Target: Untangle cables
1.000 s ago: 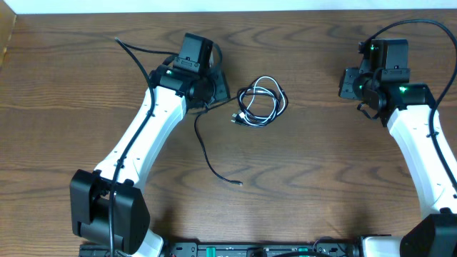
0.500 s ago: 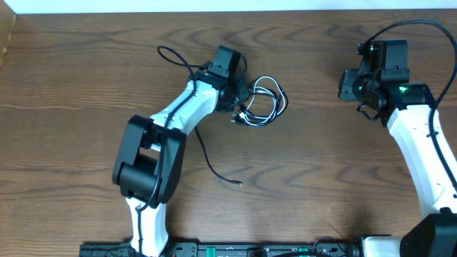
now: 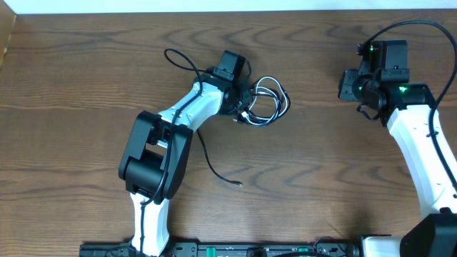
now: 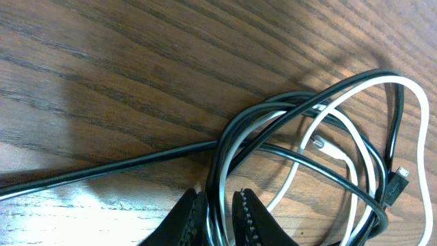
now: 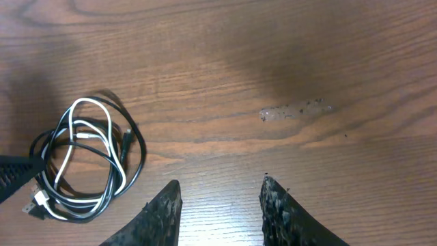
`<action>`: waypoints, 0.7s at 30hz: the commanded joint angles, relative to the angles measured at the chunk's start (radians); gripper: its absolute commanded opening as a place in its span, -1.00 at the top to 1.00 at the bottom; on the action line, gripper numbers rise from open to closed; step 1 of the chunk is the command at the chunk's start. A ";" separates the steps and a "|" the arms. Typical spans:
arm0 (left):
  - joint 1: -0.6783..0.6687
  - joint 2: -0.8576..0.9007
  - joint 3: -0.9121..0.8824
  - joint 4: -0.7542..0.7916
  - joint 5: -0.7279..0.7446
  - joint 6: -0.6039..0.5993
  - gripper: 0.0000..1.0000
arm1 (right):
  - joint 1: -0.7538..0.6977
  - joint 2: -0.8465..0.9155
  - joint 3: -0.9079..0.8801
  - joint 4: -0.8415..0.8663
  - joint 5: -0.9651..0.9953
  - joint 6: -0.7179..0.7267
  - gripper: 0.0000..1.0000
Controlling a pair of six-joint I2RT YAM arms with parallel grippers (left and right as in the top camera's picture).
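The black and white cables lie tangled in a small coil [image 3: 264, 102] at the middle back of the wooden table. The black cable's long tail [image 3: 207, 158] runs toward the front and ends in a small plug [image 3: 239, 183]. My left gripper [image 3: 240, 101] is at the coil's left edge. In the left wrist view it [image 4: 218, 213] is closing on a black and a white strand, with the white cable [image 4: 416, 96] looping to the right. My right gripper [image 3: 355, 86] is open and empty far to the right; its wrist view [image 5: 220, 186] shows the coil [image 5: 85, 160] at the left.
The left arm [image 3: 153, 153] stretches across the table's left middle, with its own thick black wire [image 3: 178, 57] arching behind it. The table's back edge [image 3: 228, 11] meets a white strip. A pale scuff [image 5: 293, 109] marks the wood.
My left arm has swung right and reached the coil; its gripper now sits on the coil's left edge with strands between its fingers. The right arm has not moved.
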 commanded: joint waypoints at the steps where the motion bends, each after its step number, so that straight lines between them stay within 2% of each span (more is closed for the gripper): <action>1: -0.011 0.018 -0.017 -0.007 -0.018 0.053 0.81 | 0.004 0.003 0.008 -0.003 -0.006 0.000 0.31; 5: -0.015 0.012 -0.021 -0.010 0.005 0.110 0.85 | 0.007 0.003 0.008 -0.008 -0.006 0.000 0.31; 8: -0.015 -0.035 -0.019 -0.012 0.086 0.211 0.86 | 0.007 0.003 0.008 -0.010 -0.033 0.000 0.32; 11: -0.015 -0.108 -0.019 -0.017 0.104 0.257 0.85 | 0.007 0.003 0.008 0.009 -0.152 -0.037 0.29; 13: -0.015 -0.200 -0.019 -0.018 0.122 0.294 0.85 | 0.007 0.003 0.008 0.056 -0.348 -0.115 0.15; 21: -0.016 -0.489 -0.019 -0.018 0.145 0.295 0.85 | 0.008 0.018 0.008 0.138 -0.585 -0.117 0.09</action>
